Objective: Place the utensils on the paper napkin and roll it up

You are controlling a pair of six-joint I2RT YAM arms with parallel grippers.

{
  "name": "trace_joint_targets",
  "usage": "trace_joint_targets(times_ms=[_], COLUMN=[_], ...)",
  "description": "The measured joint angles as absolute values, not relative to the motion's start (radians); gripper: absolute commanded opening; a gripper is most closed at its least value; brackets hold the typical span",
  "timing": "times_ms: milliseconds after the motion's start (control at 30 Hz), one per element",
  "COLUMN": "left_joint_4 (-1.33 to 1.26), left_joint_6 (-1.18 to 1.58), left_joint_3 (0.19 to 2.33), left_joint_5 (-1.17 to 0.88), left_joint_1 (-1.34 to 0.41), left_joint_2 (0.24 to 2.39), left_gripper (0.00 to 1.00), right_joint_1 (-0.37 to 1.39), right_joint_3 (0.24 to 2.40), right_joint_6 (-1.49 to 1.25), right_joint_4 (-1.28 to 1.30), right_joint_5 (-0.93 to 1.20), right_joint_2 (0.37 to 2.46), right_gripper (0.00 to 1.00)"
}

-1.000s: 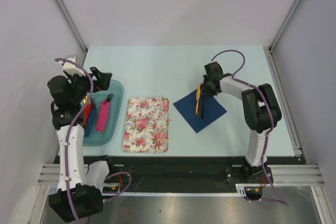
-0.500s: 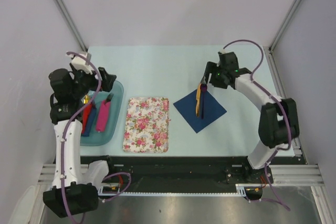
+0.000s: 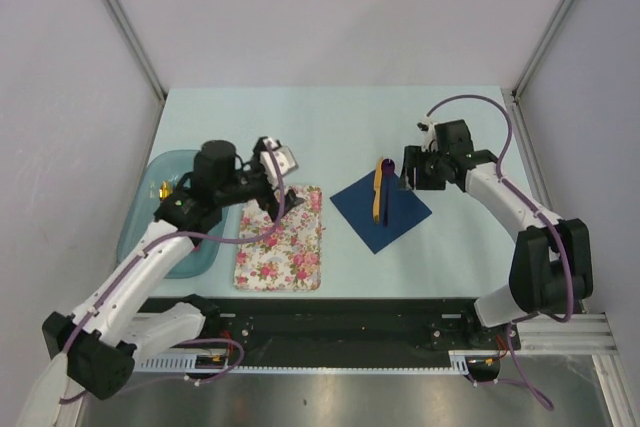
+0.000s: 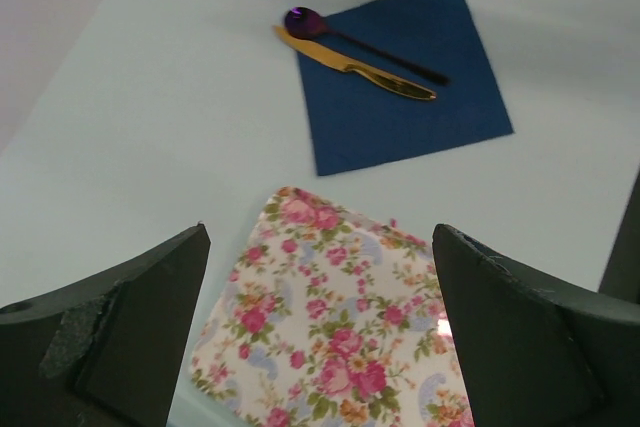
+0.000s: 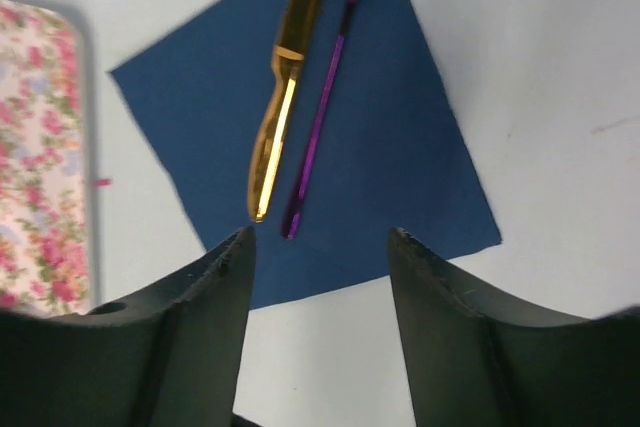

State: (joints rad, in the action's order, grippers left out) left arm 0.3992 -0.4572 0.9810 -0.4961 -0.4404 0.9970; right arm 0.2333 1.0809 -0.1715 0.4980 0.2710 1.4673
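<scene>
The navy paper napkin (image 3: 385, 212) lies flat, right of centre on the table. Both utensils rest on it side by side: a gold knife (image 3: 375, 197) and a purple spoon (image 3: 386, 185) whose bowl (image 3: 386, 163) pokes over the far corner. My right gripper (image 3: 408, 175) hovers just right of the spoon, open and holding nothing. In the right wrist view, the knife (image 5: 285, 97) and spoon (image 5: 322, 122) lie beyond the gripper (image 5: 322, 237) on the napkin (image 5: 400, 167). My left gripper (image 3: 283, 192) is open over the floral mat's far edge, well left of the napkin (image 4: 410, 77).
A pink-and-white floral mat (image 3: 281, 237) lies left of the napkin, and it fills the gap under my left gripper (image 4: 320, 247) in the left wrist view. A teal tray (image 3: 150, 172) sits at the far left, mostly hidden by the left arm.
The right gripper opened and drew back to the right, off the utensils on the napkin. The left arm swung from over the tray to over the floral mat.
</scene>
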Motion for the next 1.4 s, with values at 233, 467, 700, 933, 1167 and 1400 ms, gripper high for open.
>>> trace_joint_targets(times_ms=[233,467,700,933,1167,1400], left_joint_4=[0.322,0.27,0.26,0.247,0.247,0.247], left_joint_6=[-0.343,-0.21,-0.146,-0.113,-0.104,-0.102], left_joint_3=[0.892,0.889,0.889,0.889,0.889,0.889], left_joint_5=[-0.426,-0.394,-0.395,-0.395,-0.395,-0.397], left_joint_1=[-0.56,-0.56,-0.56,-0.56,-0.56,-0.56], left_joint_2=[1.05,1.087,1.148,1.18,1.205,1.205], left_gripper=[0.99,1.0,1.0,1.0,1.0,1.0], right_joint_1=[0.293,0.419,0.432,0.43,0.43,0.423], right_joint_3=[1.09,1.095,1.124,1.125,1.13,1.138], right_joint_6=[-0.153,-0.157,-0.168,-0.19,-0.205,-0.213], right_joint_4=[0.538,0.549,0.547,0.541,0.542,0.548], right_joint_5=[0.149,0.061,0.004,-0.001,0.012,0.024], right_joint_2=[1.592,1.671,1.745,1.785,1.797,1.803], right_gripper=[0.38,0.36,0.35,0.36,0.39,0.43])
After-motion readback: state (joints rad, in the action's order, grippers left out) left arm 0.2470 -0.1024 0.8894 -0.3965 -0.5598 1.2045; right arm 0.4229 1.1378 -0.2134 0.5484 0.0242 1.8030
